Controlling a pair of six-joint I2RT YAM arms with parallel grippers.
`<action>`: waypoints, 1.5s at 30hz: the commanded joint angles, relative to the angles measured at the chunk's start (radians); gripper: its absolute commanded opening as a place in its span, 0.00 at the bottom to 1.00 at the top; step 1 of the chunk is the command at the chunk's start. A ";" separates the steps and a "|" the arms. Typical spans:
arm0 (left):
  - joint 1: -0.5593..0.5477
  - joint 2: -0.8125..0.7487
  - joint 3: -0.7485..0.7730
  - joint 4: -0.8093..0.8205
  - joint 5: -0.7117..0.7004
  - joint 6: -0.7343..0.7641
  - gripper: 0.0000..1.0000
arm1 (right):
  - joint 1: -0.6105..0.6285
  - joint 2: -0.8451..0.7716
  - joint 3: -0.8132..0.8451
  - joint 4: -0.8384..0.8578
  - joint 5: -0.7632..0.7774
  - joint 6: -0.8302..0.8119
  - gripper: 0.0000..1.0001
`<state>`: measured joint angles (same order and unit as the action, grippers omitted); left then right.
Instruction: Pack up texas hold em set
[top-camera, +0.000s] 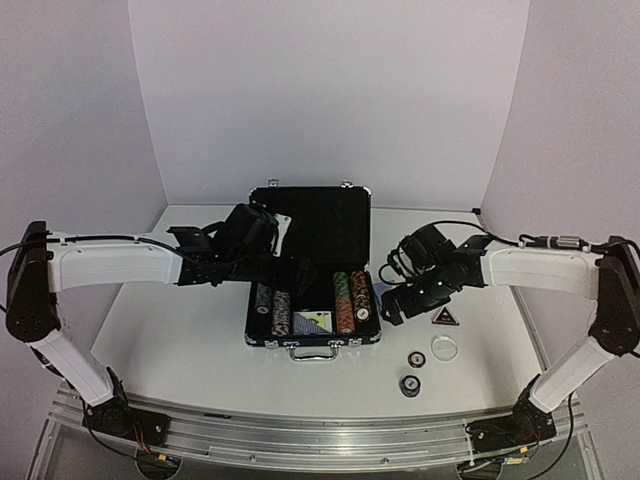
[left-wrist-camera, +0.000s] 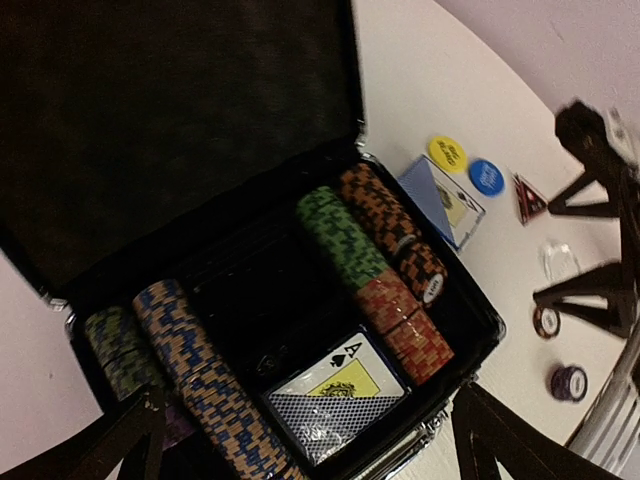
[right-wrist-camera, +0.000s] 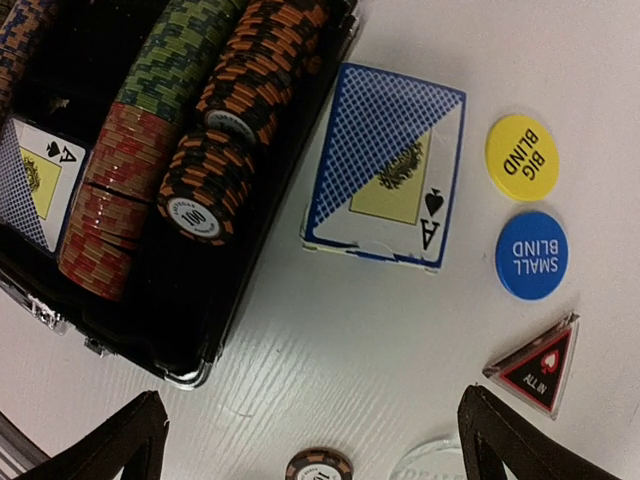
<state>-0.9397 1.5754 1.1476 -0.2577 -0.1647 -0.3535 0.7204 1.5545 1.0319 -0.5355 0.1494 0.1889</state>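
Black briefcase with silver edges (top-camera: 325, 225) lies open at centre of the top view. It holds rows of striped poker chips (left-wrist-camera: 345, 235) and a blue-backed card deck (left-wrist-camera: 335, 400).

A second blue-backed deck (right-wrist-camera: 385, 180), yellow round disc (right-wrist-camera: 521, 157), blue round disc (right-wrist-camera: 531, 254) and dark triangular button (right-wrist-camera: 537, 365) lie on the white table (right-wrist-camera: 330, 340), right of the case.

Left gripper (left-wrist-camera: 308, 400) and right gripper (right-wrist-camera: 310, 400): jaws wide, holding nothing.

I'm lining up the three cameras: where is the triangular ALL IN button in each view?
Top external: ALL IN button on the table, right of the open case.
Left wrist: button at upper right; case fills the left.
Right wrist: button lower right; case upper left.
Shared landmark: the case.
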 joint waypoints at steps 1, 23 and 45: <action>0.053 -0.090 -0.081 -0.078 -0.155 -0.295 1.00 | 0.030 0.093 0.072 0.096 0.014 -0.074 0.98; 0.154 -0.102 -0.246 0.026 0.004 -0.405 1.00 | 0.069 0.347 0.165 0.143 0.217 -0.056 0.91; 0.156 -0.068 -0.223 0.030 0.048 -0.378 1.00 | 0.062 0.393 0.190 0.183 0.273 0.013 0.91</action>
<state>-0.7849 1.4956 0.8776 -0.2523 -0.1300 -0.7486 0.7925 1.9354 1.2045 -0.3733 0.4030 0.1883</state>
